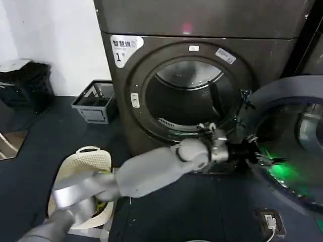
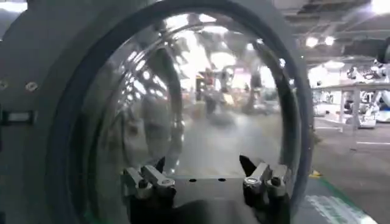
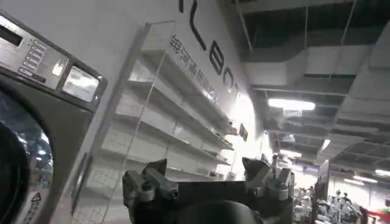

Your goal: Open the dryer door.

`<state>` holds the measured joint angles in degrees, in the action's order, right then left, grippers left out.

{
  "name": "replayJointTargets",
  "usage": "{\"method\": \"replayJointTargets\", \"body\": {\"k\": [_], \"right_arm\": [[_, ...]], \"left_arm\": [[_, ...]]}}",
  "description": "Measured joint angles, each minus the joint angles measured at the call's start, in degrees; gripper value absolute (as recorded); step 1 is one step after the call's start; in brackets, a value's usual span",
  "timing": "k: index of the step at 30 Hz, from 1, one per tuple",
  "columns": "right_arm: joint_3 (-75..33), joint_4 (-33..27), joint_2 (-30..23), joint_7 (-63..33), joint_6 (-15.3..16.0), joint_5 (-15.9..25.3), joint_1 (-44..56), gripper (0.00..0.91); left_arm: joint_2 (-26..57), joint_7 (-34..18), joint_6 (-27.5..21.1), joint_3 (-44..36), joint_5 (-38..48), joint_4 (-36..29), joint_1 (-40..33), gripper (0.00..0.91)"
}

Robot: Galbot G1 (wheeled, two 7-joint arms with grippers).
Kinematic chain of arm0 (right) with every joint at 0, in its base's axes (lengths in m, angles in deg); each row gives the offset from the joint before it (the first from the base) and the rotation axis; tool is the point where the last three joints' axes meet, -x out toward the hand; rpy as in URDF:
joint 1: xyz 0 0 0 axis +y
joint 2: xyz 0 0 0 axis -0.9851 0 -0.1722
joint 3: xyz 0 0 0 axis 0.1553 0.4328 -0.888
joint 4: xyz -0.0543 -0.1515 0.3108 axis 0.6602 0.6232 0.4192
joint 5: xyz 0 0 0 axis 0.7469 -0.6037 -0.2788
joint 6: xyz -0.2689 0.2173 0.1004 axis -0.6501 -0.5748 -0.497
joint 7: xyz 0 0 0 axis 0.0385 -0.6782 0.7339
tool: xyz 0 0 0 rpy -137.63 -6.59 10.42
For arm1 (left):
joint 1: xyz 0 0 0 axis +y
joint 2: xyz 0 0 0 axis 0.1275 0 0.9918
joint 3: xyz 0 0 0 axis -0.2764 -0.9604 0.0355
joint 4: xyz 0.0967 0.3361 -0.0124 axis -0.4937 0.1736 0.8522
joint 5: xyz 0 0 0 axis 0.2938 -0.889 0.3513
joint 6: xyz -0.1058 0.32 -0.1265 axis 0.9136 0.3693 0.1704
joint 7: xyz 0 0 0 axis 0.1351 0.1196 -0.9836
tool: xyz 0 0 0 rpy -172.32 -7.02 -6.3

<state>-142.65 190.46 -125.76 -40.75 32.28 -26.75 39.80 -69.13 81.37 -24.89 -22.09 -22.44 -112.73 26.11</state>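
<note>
Door point(image 1: 295, 146): swung wide to the right of dryer point(image 1: 151, 91) marked 1, drum mouth exposed. Left gripper point(image 1: 255, 151): at door's inner face, fingers point(image 2: 143, 182) spread, gripping nothing. Right gripper point(image 3: 207, 182): parked, fingers spread. Step: opening apparently complete; next, withdraw left arm clear.

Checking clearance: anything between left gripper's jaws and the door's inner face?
Nothing: in the left wrist view, the left gripper, jaws open, faces the round chrome-rimmed dryer door across bare air.

Left arm stretched forward, its left gripper point(image 1: 252, 151) spread wide; right gripper point(image 3: 207, 182) likewise spread.
</note>
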Motion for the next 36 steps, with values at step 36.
{"method": "replayJointTargets", "body": {"k": [36], "right_arm": [[-0.4, 1.7, 1.7, -1.9, 3.3, -0.1, -2.3, 0.907]], "left_arm": [[44.9, -6.7, 18.3, 9.0, -4.4, -28.6, 14.8, 0.907]]}}
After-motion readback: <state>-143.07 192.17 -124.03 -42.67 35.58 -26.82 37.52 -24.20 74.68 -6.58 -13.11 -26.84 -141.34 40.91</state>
